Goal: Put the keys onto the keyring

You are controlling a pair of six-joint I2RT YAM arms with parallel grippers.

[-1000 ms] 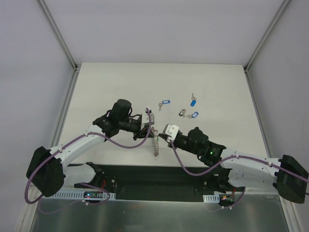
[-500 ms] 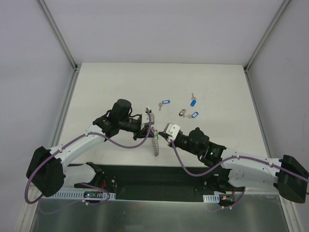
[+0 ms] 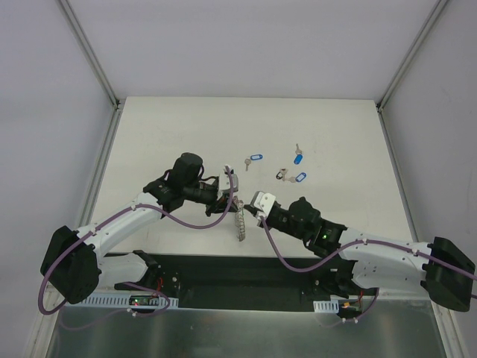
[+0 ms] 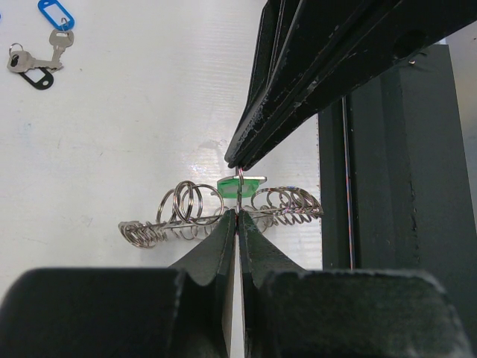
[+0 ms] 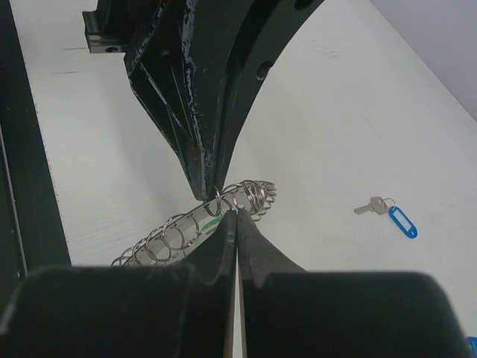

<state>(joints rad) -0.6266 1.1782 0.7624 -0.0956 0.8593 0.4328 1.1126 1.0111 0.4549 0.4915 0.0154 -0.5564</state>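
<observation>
The keyring [image 3: 241, 224] stands edge-on near the table's front edge, a grey metal ring fringed with small loops [image 4: 190, 212] [image 5: 179, 230]. My left gripper [image 3: 232, 201] [image 4: 237, 213] is shut on its rim. My right gripper [image 3: 250, 209] [image 5: 236, 213] meets it tip to tip from the other side, shut on a thin wire loop beside a green key tag [image 4: 240, 184] [image 5: 213, 222]. Three blue-tagged keys [image 3: 254, 159] [image 3: 298, 157] [image 3: 296, 177] lie on the table farther back. One of them [image 5: 395, 218] shows in the right wrist view.
A black strip [image 3: 246, 272] runs along the near table edge just in front of the keyring. White walls with metal posts [image 3: 97, 63] close in the table on three sides. In the left wrist view, a blue tag [image 4: 54, 13] and a key [image 4: 59, 41] lie at the top left.
The right arm has barely moved. Both grippers stay shut at the keyring, and the loose keys have not moved.
</observation>
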